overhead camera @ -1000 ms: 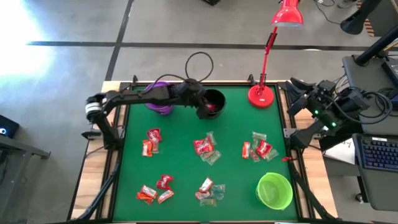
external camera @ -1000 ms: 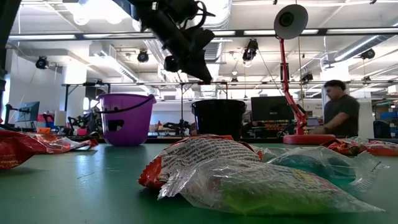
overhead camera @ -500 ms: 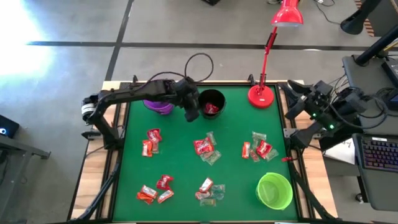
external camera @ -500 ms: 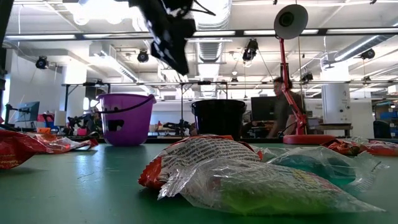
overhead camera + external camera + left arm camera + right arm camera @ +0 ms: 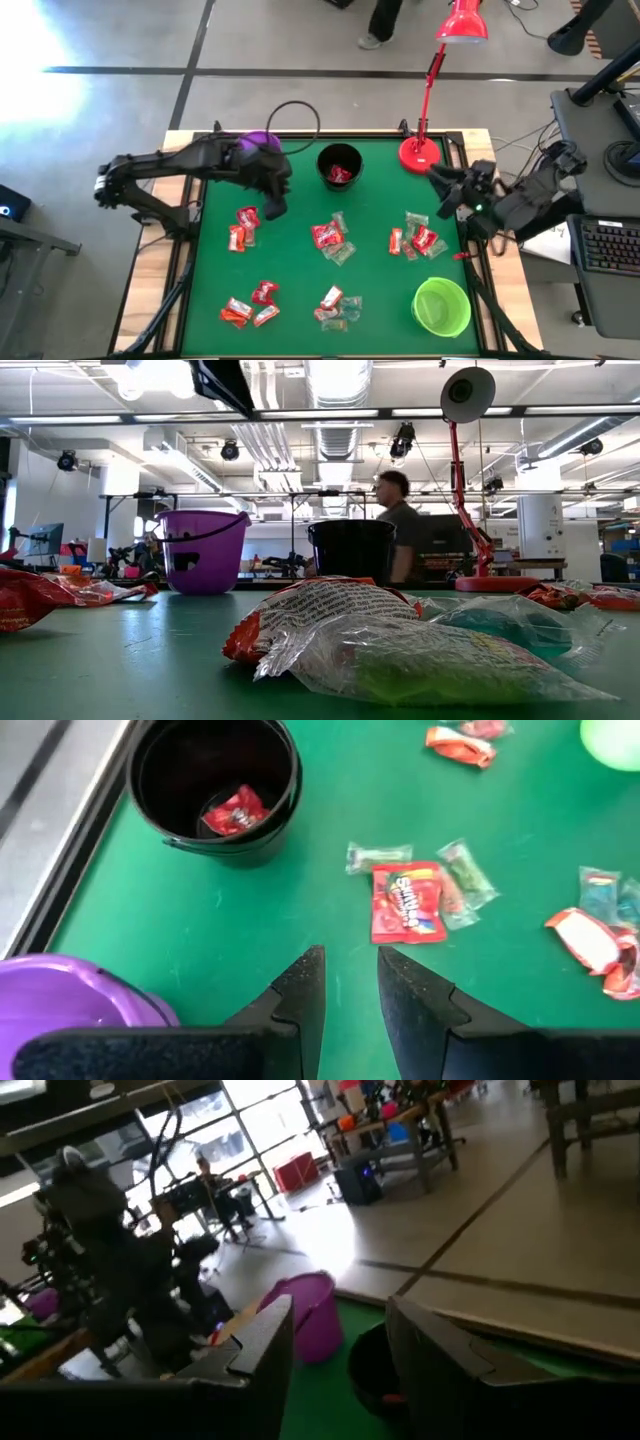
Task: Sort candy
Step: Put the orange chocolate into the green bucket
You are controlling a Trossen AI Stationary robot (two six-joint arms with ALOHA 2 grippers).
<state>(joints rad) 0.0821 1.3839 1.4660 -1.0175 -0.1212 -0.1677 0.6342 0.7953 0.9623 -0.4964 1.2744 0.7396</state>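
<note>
Candy (image 5: 331, 239) in small shiny red, orange and clear wrappers lies in clusters across the green table (image 5: 300, 270); one red piece (image 5: 235, 813) sits inside the round black cup (image 5: 339, 166). Left gripper (image 5: 274, 207), upper left, released, empty. Right gripper (image 5: 441, 180), right edge, fingers parted, empty.

green table (image 5: 290, 270), candy (image 5: 329, 238), cups (image 5: 441, 306), lamp (image 5: 421, 153)

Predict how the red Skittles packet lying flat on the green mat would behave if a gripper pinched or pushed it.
The red Skittles packet looks like a thin, crinkly wrapper, so it would probably flex rather than stay stiff. Lying flat, it seems unlikely to roll. Being small, it is likely light and may slide across the mat if nudged.
</note>
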